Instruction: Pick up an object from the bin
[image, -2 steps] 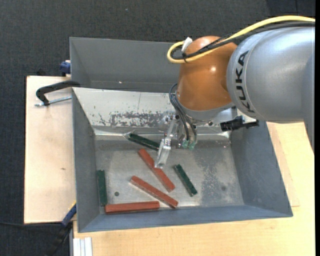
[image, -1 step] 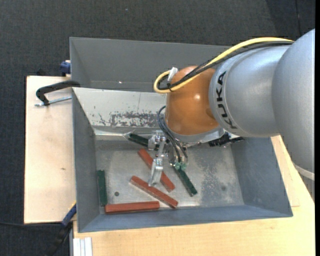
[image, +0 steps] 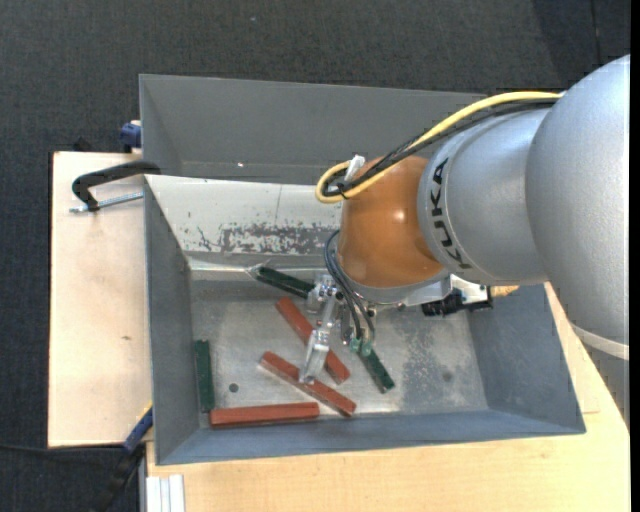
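Red bars (image: 263, 413), green bars (image: 203, 375) in bin (image: 165, 320)

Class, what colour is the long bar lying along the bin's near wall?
Reddish-brown; the bar shows best in the camera view.

— Any writing to read here?

— One word, "KUKA", in dark capital letters. It's on the broad, rounded grey metal robot arm (image: 500, 210) above the grey metal bin (image: 300, 125).

— Where on the arm?

— On the light grey band right beside the glossy orange rounded cover (image: 385, 230). The letters run top to bottom, following the curve.
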